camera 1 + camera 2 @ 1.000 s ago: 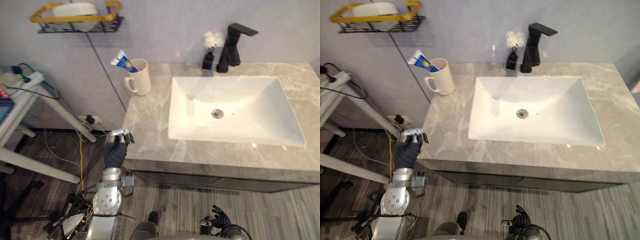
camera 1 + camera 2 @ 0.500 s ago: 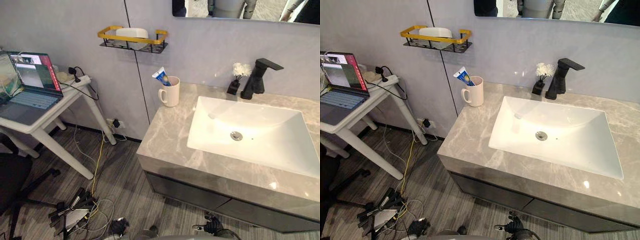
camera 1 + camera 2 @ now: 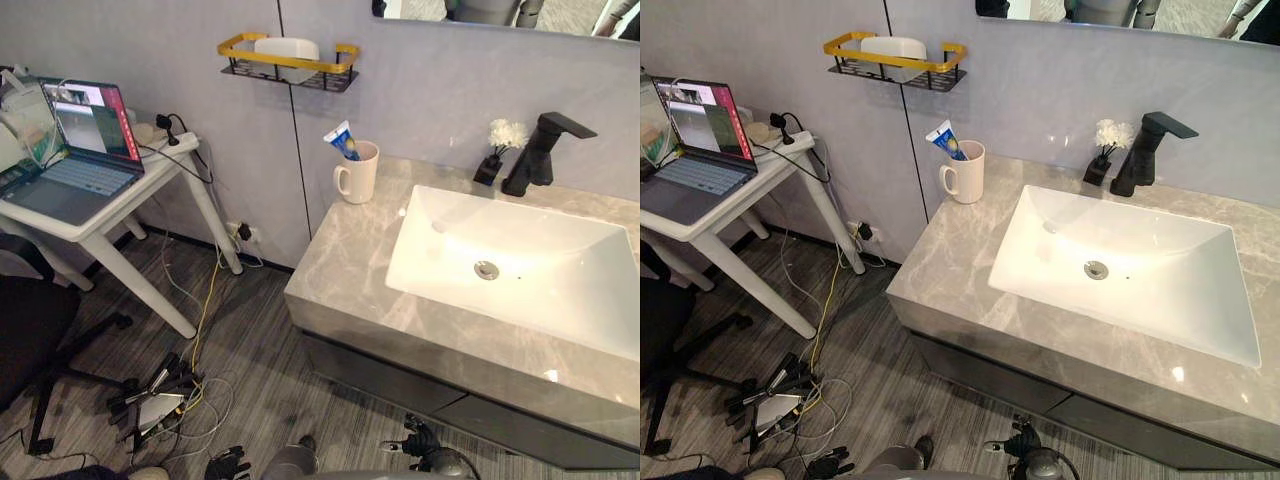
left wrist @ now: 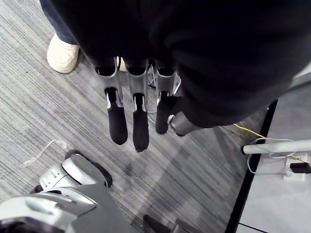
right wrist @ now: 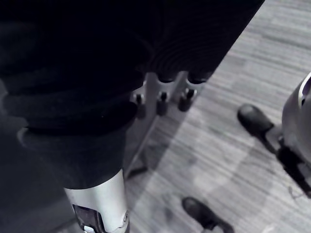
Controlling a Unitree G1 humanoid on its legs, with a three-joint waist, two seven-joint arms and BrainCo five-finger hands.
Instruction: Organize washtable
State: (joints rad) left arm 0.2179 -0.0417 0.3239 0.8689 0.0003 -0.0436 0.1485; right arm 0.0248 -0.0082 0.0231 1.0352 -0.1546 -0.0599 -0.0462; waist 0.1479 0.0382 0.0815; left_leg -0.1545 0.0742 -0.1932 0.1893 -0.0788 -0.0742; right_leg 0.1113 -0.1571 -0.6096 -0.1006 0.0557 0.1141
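Where the small white surface point(image 3: 140, 190) stands at the far left, an open laptop point(image 3: 75, 150) sits on it with its screen lit. On the wall to its right hangs a wire shelf point(image 3: 290, 63) with a yellow rim, and a white soap dish point(image 3: 287, 48) lies in it. Next comes the grey marble surface point(image 3: 350, 260). A cream mug point(image 3: 358, 172) stands upright at its back left corner, handle toward the left edge, and a blue-and-white toothpaste tube point(image 3: 342, 140) leans out of it toward the wall. A white rectangular basin point(image 3: 450, 230) takes up the middle and right of the marble. Along the back edge behind the basin stands a small black vase point(image 3: 490, 168) with a white flower, and a black faucet point(image 3: 535, 155) is just to its right. Below the front edge, the left hand point(image 4: 135, 111) hangs over the wood-grain floor with its fingers straight and side by side, near a person's white shoe point(image 4: 62, 56). The right hand point(image 5: 163, 94) also hangs low over the floor; I cannot tell whether it is spread or curled.
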